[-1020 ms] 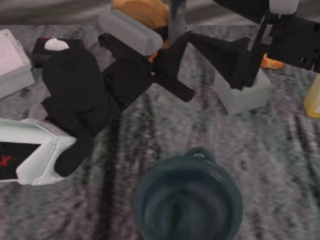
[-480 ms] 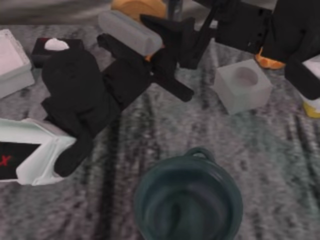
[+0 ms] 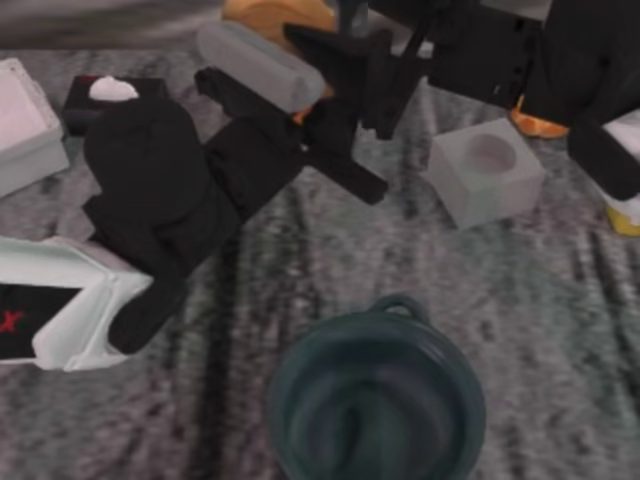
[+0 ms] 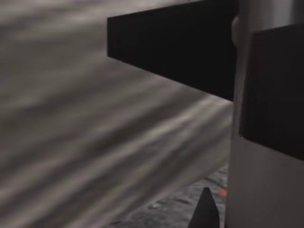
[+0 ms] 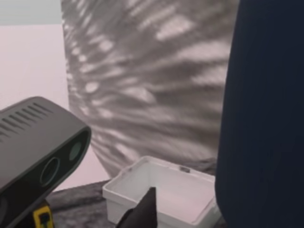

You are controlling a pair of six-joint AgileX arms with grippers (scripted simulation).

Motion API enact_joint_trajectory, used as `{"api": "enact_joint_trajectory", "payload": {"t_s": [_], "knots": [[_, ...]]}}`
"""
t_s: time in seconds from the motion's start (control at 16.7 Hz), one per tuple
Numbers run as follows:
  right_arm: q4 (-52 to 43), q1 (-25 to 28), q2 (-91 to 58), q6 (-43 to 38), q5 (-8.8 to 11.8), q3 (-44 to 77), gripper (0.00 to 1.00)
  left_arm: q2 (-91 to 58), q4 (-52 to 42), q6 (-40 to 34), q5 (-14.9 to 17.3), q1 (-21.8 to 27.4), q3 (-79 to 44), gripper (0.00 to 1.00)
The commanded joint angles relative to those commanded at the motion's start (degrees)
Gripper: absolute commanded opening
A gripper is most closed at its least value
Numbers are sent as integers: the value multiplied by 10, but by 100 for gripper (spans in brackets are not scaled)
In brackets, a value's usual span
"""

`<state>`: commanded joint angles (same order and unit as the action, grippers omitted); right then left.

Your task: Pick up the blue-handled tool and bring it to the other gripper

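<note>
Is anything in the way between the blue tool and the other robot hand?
Nothing visible is. The blue-handled tool sits close against the right end effector, held by the left end effector at the table's far middle. The grey cube lies off to the right, out of the way.

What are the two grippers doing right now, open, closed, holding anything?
Left gripper: holding the tool; it sits at the table's far middle.
Right gripper: open around the blue-handled tool, whose handle fills its wrist view.
</note>
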<state>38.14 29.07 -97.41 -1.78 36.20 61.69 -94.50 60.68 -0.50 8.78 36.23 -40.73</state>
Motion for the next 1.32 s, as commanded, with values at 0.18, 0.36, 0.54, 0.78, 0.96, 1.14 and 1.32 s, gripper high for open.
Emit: {"api": "enact_joint_trajectory", "payload": {"t_s": [0.18,0.36,0.54,0.78,0.96,1.14,1.32], "knots": [[0,0,0,0,0,0,32,0,0,0,0,0,0,0],[0,0,0,0,0,0,10,0,0,0,0,0,0,0],[0,0,0,0,0,0,0,0,0,0,0,0,0,0],[0,0,0,0,0,0,0,0,0,0,0,0,0,0],[0,0,0,0,0,0,0,0,0,0,0,0,0,0],[0,0,0,0,0,0,0,0,0,0,0,0,0,23],[0,0,0,0,0,0,0,0,0,0,0,0,0,45]]}}
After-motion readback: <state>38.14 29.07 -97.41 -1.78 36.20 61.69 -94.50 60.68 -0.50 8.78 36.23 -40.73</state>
